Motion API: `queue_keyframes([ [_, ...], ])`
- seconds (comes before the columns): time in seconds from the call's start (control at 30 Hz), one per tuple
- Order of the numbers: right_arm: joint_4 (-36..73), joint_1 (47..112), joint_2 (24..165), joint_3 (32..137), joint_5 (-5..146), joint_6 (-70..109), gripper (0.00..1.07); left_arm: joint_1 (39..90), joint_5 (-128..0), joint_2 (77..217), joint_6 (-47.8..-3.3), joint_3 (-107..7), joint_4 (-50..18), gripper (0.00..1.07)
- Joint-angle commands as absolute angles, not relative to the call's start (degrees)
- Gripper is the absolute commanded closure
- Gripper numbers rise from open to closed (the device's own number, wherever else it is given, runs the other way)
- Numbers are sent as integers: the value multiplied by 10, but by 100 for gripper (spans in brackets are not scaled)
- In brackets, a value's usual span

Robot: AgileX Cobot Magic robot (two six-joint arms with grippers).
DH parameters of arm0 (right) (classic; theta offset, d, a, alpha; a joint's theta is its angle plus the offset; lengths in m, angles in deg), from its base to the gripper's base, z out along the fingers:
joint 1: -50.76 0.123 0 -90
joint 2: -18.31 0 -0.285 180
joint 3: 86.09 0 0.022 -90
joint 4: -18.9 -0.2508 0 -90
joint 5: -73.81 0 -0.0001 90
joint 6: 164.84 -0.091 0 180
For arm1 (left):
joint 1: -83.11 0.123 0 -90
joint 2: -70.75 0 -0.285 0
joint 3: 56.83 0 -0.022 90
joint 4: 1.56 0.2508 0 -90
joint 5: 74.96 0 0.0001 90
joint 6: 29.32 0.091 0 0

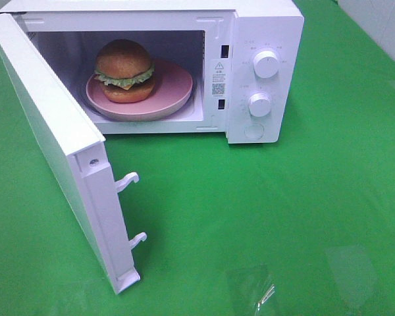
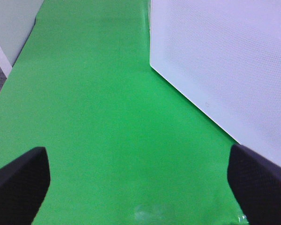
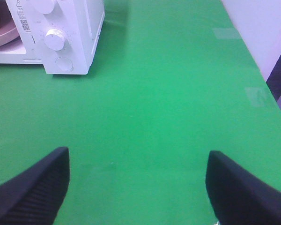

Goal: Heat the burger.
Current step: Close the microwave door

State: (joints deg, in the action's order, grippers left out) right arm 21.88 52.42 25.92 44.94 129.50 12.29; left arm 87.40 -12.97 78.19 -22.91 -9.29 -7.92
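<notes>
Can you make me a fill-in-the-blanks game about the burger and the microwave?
1. The plate under the burger is ___.
2. The door of the microwave is ___.
3. The burger is ___ the microwave.
4. The table is colored ___.

Missing words: pink, open, inside, green.
</notes>
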Motion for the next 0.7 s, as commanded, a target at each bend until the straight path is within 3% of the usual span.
queue_keyframes([
  [0.03, 215, 521, 243, 448, 1289, 129, 31, 873, -137, 779, -229, -92, -80, 12],
  [0.7, 215, 521, 243, 448, 1289, 129, 31, 873, -137, 779, -229, -92, -80, 12],
])
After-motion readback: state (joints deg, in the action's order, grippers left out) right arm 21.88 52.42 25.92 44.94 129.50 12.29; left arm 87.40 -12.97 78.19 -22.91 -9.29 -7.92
